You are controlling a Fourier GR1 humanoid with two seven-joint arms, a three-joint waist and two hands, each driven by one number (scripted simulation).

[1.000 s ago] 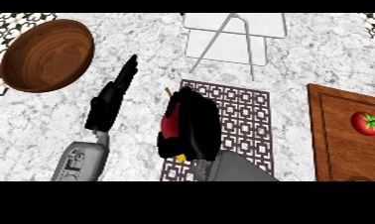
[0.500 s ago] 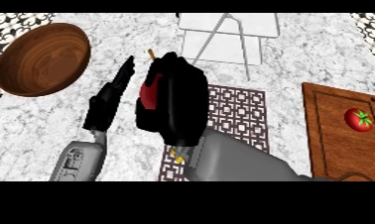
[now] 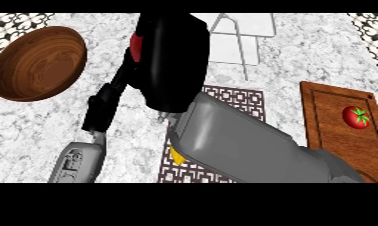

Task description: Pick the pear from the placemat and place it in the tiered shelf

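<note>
1. Over the counter, between the wooden bowl (image 3: 40, 65) and the white tiered shelf (image 3: 247, 32), the right hand (image 3: 173, 60) curls round the pear (image 3: 138, 45); only a red edge of the fruit shows.
2. The placemat (image 3: 240, 101) lies beneath the right forearm.
3. The left hand (image 3: 102, 107) holds nothing, its fingers straight, near the bowl.

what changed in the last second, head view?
The right robot hand, already curled round the red pear, lifted off the placemat and travelled up and left in view, ending beside the tiered shelf. The left robot hand, wooden bowl, cutting board and tomato stayed put.
</note>
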